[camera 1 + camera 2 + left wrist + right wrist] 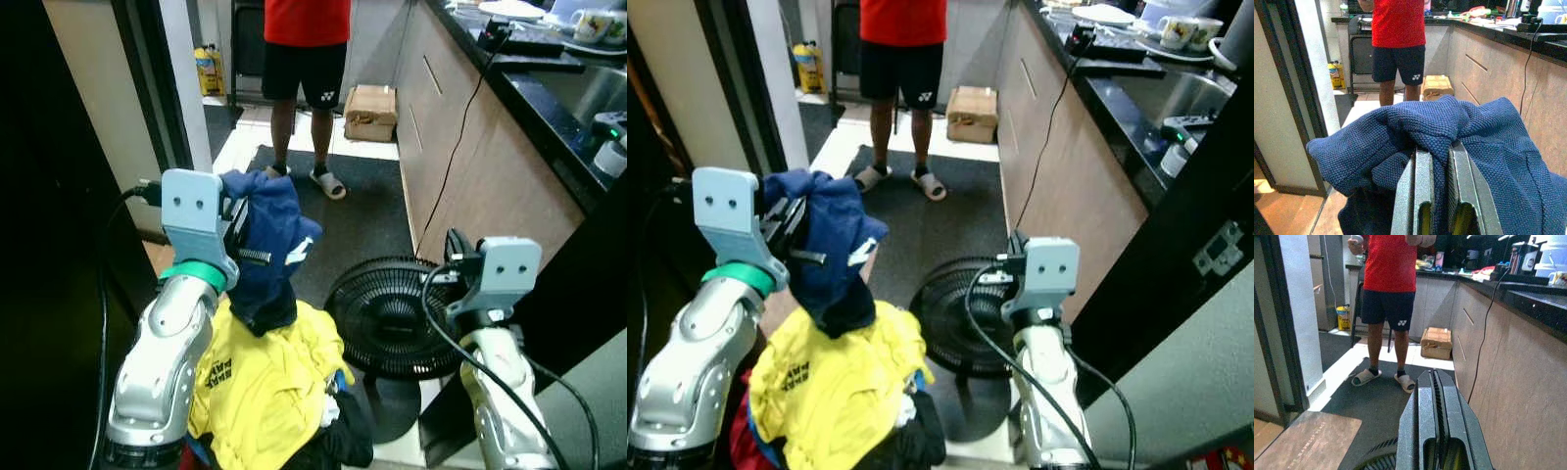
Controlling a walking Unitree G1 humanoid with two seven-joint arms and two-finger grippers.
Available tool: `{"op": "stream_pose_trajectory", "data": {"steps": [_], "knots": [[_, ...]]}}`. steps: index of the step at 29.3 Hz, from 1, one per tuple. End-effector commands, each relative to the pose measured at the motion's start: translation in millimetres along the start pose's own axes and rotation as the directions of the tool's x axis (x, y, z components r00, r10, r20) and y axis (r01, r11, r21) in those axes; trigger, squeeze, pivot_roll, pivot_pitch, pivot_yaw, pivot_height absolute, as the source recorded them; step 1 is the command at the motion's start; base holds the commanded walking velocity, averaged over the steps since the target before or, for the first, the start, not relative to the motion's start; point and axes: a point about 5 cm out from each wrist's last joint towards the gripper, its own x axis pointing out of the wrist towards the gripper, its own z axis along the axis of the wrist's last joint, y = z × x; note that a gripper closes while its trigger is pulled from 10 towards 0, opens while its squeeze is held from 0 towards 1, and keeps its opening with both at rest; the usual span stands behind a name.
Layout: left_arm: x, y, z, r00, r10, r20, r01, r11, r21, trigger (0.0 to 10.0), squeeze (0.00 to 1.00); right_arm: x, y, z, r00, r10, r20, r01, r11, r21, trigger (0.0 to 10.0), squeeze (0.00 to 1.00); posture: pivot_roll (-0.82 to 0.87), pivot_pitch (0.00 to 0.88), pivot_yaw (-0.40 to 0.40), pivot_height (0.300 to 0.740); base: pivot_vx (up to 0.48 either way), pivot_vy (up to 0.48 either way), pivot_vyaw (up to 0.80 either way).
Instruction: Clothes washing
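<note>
Left gripper (1438, 196) is clenched on blue garment (269, 250), which hangs straight down over yellow shirt (260, 387); right gripper (1437, 431) (fingers pressed together, empty) waits far right.

Head views sharp, evenly lit indoors; black shadow fills left edge and lower right. Glare on glossy countertop (549, 83) upper right. Wrist views: near fingers sharp, background clear.

— Where's the navy garment (266, 245)?
— Bunched and hanging, pinched in the left gripper (1439, 161) above the pile.
— And the yellow shirt (263, 387)?
— Crumpled on top, dark print showing.
</note>
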Motion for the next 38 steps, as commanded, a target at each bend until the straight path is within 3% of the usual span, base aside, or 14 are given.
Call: {"op": "stream_pose_trajectory", "data": {"steps": [1,16,38], "knots": [[-1.6,-0.1,4.7,1.000,-0.004,0.014,0.004,1.000,-0.002,10.0,0.00,-2.8,-2.5,-2.6,1.000,-0.017,-0.021,0.017,1.000,0.007,10.0,0.00,0.07,0.024,0.014,0.740,-0.322,0.000,0.00],[-1.8,0.5,4.5,1.000,0.007,0.000,-0.007,1.000,0.000,10.0,0.00,-1.0,0.7,-2.5,0.999,-0.002,-0.037,0.003,1.000,0.021,10.0,0.00,0.07,0.024,0.014,0.740,-0.325,0.000,0.00],[0.9,-3.7,5.5,1.000,-0.021,-0.003,0.021,1.000,0.001,10.0,0.00,0.9,1.4,-1.4,0.999,0.005,-0.047,-0.003,0.999,0.044,10.0,0.00,0.08,0.012,0.007,0.740,-0.044,0.000,-0.80]]}}
